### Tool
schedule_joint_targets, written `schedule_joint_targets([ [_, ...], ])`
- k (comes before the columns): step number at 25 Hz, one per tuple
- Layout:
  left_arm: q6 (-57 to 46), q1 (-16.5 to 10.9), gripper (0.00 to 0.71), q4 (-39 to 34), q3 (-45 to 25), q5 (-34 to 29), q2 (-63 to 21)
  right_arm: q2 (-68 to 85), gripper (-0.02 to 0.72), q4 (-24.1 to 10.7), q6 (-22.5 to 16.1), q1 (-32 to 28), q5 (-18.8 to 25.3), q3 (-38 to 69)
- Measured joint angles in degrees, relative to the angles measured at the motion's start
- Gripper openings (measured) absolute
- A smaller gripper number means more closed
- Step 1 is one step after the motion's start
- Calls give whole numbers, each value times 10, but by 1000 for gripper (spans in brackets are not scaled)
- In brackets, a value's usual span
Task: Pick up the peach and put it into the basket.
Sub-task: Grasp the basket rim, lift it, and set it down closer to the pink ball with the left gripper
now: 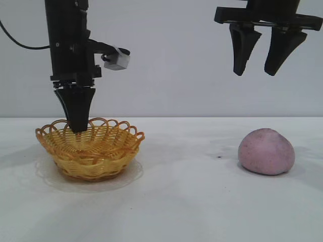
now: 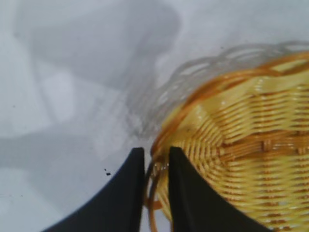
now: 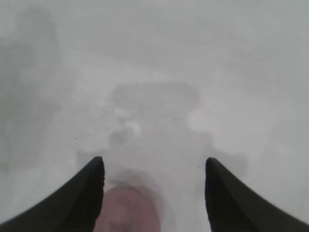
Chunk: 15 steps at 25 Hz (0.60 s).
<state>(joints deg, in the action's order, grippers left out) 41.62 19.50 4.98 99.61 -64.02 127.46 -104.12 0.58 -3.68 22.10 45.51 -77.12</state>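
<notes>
The peach (image 1: 266, 152), a matte rounded lump that looks firm and best gripped across its widest middle, sits on the table (image 1: 192, 201) beneath the spread right gripper (image 1: 256, 60), well apart from the basket (image 1: 90, 151), whose rim the left gripper (image 2: 156, 164) pinches.

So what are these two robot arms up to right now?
The left claw is pinched shut on the orange rim of the yellow basket, at its far edge. The right claw hangs open in the air above the peach, which sits on the white table, untouched and not in the basket.
</notes>
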Motion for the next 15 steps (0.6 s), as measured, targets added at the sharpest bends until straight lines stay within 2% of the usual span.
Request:
schedule_joint_targets([
  [1,-6,0,0,3,0,-5,0,0,384,-1,0,0,0,0],
  [6,-79,0,0,20,0,-19,-1,0,384,-6,0,0,0,0],
  [15,-310,0,0,56,-17,-21,-56,0,384,-15,0,0,0,0],
])
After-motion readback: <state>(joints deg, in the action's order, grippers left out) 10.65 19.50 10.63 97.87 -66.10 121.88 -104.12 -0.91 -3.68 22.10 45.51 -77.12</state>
